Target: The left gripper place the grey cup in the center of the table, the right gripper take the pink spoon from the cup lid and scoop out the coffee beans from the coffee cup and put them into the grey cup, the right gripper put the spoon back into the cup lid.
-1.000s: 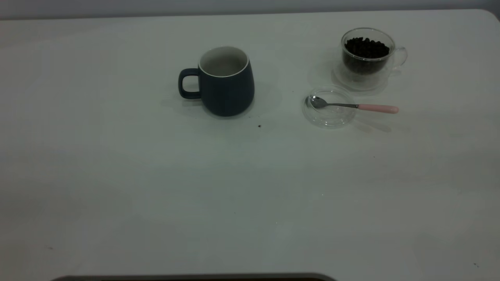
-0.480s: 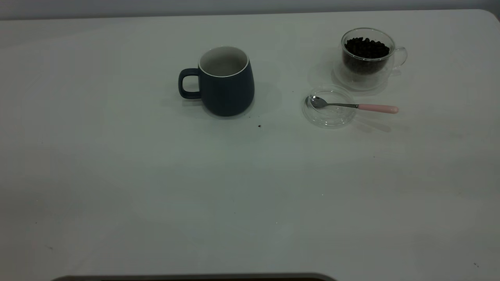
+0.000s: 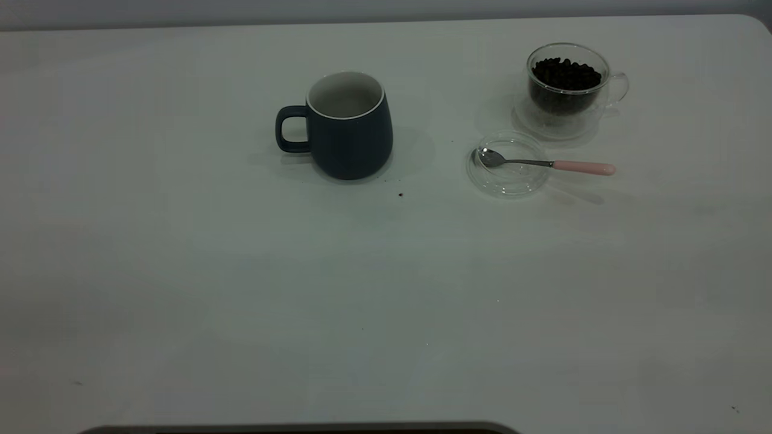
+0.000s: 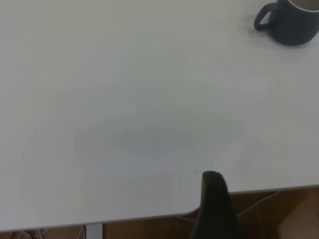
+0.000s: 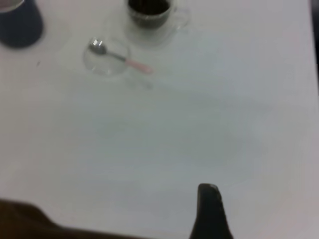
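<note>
**Both my arms held back, cups and spoon untouched**

My left gripper (image 4: 213, 209) hangs over the near table (image 3: 181, 271) edge, one finger showing; I cannot tell whether it is open. The grey cup (image 3: 347, 123) stands upright mid-table, handle leftward. Right of it, the pink spoon (image 3: 546, 163) rests bowl-down in the cup lid (image 3: 508, 166), handle overhanging. Behind, the coffee cup (image 3: 567, 87) holds the coffee beans (image 3: 566, 75). My right gripper (image 5: 209, 211) waits well apart, grip unclear.

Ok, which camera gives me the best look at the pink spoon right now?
The exterior view: the pink spoon lies sharp and unobstructed, bowl in the cup lid, handle jutting toward the right arm's side. The right wrist view shows it far off and small. The left wrist view shows only the grey cup.
</note>
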You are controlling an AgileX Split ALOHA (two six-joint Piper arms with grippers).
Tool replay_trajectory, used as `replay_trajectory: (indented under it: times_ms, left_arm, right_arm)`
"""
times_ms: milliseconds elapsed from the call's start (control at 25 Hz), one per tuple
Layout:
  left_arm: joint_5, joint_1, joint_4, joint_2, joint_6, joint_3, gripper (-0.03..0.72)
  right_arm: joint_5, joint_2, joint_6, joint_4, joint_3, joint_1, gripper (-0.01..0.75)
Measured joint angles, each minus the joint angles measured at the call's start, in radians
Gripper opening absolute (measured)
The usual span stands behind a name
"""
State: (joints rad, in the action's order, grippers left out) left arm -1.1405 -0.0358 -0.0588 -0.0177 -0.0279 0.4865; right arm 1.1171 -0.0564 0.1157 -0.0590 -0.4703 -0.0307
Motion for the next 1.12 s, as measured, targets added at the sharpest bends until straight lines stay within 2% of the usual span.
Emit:
replay_trajectory:
  times_ms: [160, 1120]
  left_arm:
    - [0.0, 0.0, 0.0, 0.0, -0.002, 0.0, 0.569]
    - [0.0, 0.0, 0.0, 0.0, -0.002, 0.0, 0.569]
  right_arm:
    - [0.003, 0.023, 0.0, 0.001, 0.0, 0.034, 0.575]
    - [0.003, 0.023, 0.0, 0.0, 0.0, 0.035, 0.575]
